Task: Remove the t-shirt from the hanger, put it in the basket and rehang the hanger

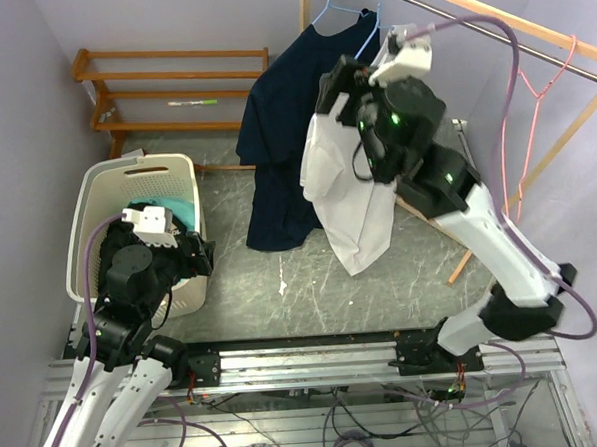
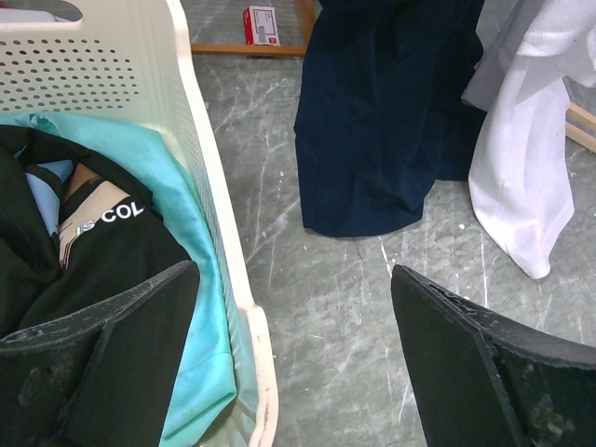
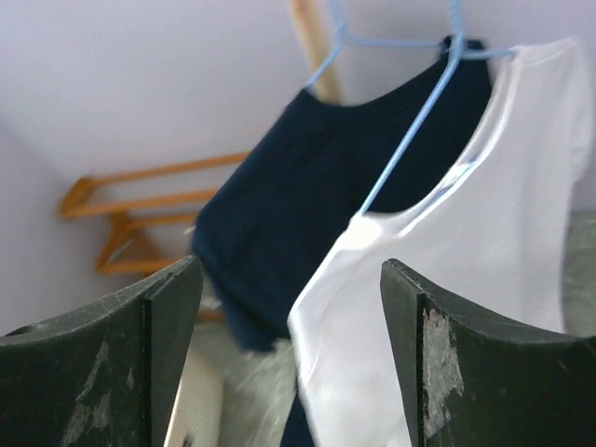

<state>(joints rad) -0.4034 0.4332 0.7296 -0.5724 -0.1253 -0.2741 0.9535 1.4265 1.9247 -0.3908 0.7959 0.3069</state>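
A white t-shirt (image 1: 349, 196) hangs on a light blue hanger (image 3: 411, 138) from the rail, next to a navy t-shirt (image 1: 277, 134) on a second blue hanger. My right gripper (image 1: 330, 90) is open and empty, raised at the shoulder of the white shirt. In the right wrist view the white shirt (image 3: 447, 307) fills the right part of the space between and beyond the open fingers (image 3: 291, 358), apart from them. My left gripper (image 1: 198, 254) is open and empty, low over the right rim of the laundry basket (image 1: 88, 209). It also shows in the left wrist view (image 2: 293, 363).
The white basket (image 2: 216, 205) holds teal (image 2: 177, 209) and black clothes. A pink hanger (image 1: 535, 101) hangs on the wooden rail (image 1: 488, 25) at right. A wooden rack (image 1: 161, 90) stands at the back left. Both shirts' hems reach the grey floor (image 2: 345, 307).
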